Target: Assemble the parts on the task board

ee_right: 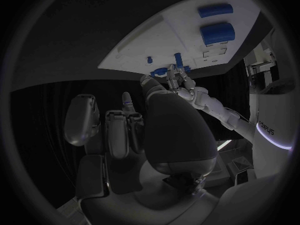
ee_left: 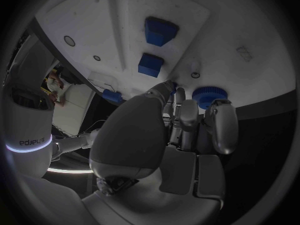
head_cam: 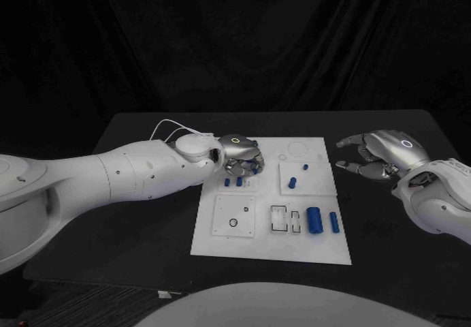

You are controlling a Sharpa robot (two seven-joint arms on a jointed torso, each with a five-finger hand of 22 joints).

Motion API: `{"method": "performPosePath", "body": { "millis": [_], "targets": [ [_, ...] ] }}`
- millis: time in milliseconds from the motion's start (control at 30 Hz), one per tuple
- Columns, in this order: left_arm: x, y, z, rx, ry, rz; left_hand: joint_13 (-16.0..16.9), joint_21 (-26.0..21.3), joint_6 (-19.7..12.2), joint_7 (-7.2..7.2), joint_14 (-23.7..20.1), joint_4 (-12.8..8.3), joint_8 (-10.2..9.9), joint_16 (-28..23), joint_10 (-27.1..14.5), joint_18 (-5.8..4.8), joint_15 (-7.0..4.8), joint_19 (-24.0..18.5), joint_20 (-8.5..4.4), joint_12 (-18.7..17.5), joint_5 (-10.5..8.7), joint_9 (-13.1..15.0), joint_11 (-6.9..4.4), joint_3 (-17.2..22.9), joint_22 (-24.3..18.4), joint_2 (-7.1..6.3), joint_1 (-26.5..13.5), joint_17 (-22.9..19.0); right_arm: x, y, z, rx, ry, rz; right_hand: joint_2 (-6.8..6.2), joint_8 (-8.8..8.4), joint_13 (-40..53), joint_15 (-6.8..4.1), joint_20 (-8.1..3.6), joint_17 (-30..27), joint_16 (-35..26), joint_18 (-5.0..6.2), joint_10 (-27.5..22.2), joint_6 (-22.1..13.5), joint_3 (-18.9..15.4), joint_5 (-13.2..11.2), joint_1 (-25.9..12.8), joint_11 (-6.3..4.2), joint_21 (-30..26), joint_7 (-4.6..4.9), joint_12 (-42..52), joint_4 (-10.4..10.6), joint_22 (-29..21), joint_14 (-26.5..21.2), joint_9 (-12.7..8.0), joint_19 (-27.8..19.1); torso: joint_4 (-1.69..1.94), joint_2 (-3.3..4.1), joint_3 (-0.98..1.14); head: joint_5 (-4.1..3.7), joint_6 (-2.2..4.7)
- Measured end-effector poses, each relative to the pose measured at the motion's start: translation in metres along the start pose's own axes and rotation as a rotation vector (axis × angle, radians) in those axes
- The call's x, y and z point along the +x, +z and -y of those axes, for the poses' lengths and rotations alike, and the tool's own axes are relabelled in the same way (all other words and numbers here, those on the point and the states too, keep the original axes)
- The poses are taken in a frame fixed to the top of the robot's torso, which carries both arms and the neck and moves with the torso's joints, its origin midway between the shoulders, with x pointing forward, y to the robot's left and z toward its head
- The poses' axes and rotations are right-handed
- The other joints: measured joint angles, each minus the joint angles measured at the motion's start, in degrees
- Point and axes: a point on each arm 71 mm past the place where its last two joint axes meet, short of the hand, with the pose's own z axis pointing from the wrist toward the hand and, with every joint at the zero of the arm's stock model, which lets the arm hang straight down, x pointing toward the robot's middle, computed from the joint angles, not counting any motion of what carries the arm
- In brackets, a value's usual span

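The left hand [head_cam: 239, 154] hangs over the task board [head_cam: 246, 242] near its far left corner, fingers curled down just above a round blue part [ee_left: 206, 96]; whether it holds that part cannot be told. The right hand [head_cam: 378, 156] hovers beyond the board's right edge, fingers apart, holding nothing. 2 blue cylinders [head_cam: 314, 220] lie near the board's near right corner.

left hand [head_cam: 239, 156] hides the board's [head_cam: 265, 252] far-left corner — any grip unclear.
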Motion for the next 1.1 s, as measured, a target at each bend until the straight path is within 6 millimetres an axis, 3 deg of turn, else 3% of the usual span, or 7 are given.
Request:
{"method": "performPosePath", "body": {
  "millis": [367,400,633,767,1100],
  "targets": [
    [0.003,0.000,0.000,0.003,0.006,0.039,-3.6,2.7,4.5,0.85,2.1,-1.8,0.7,0.4,7.2,-0.03,-0.28,2.0,-0.62,-2.9,1.61,-0.8,-0.32,3.0,0.0,0.80,0.8,-0.4,0.000,0.000,0.000,0.001,0.000,0.000,0.00,0.00,0.0,0.00,0.00,0.0,0.0,0.00,0.0,0.2,0.0,0.0,0.0,0.00,0.0,0.21,0.0,0.0,0.0,0.0,-0.1,0.0,-0.04,0.00,0.01,-0.10,0.00],
    [0.003,-0.001,-0.001,0.003,0.006,0.043,-4.0,2.8,5.2,0.95,2.1,-1.9,0.8,0.3,7.8,-0.89,-0.28,2.2,-0.44,-3.4,1.72,-0.8,-0.31,3.1,0.0,0.79,0.9,-0.5,0.000,0.000,0.000,0.001,0.000,0.000,0.00,0.00,0.0,0.00,0.00,0.0,0.0,0.00,0.0,0.2,0.0,0.0,0.0,0.00,0.0,0.21,0.0,0.0,0.0,0.0,-0.1,0.0,-0.04,0.00,0.01,-0.08,0.00],
    [0.003,-0.011,-0.004,-0.003,0.006,0.063,-6.0,3.2,6.4,0.56,2.8,-2.4,0.9,-0.3,9.6,-0.89,-0.05,2.4,-0.62,-5.7,1.94,-1.5,0.06,3.6,0.0,0.80,0.8,-1.2,0.000,0.000,0.000,0.001,0.000,-0.001,0.00,0.00,0.0,0.00,0.00,0.0,0.0,0.00,0.0,0.2,0.0,0.0,0.0,0.00,0.0,0.21,0.0,0.0,0.0,0.0,-0.1,0.0,-0.05,0.02,0.00,0.29,0.02],
    [0.004,-0.023,-0.008,-0.012,0.001,0.067,-8.1,3.2,6.7,0.57,2.8,-2.5,-0.1,-0.9,10.2,-0.89,-0.06,2.4,-0.62,-8.3,2.05,-2.2,0.22,3.8,0.0,0.68,-0.5,-2.0,0.000,-0.001,0.001,0.003,0.000,-0.001,0.00,0.00,0.0,0.00,0.00,0.0,0.0,0.00,0.0,0.2,0.0,0.0,0.0,0.00,0.0,0.21,0.0,0.0,0.0,0.0,-0.1,0.0,-0.04,0.03,-0.01,0.24,0.03],
    [-0.029,-0.052,-0.026,-0.056,0.034,0.104,-12.2,2.4,7.9,0.53,2.4,-2.6,-1.0,-1.7,11.2,-0.88,0.25,2.4,-0.66,-13.2,1.82,-2.8,0.41,3.9,0.0,0.33,-1.6,-3.2,0.000,-0.002,0.003,0.008,-0.002,-0.003,0.00,0.00,0.0,0.00,0.00,0.0,0.0,0.00,0.0,0.2,0.0,0.0,0.0,0.00,0.0,0.21,0.0,0.0,0.0,0.0,-0.1,0.0,0.15,0.00,0.02,0.17,0.03]
  ]
}}
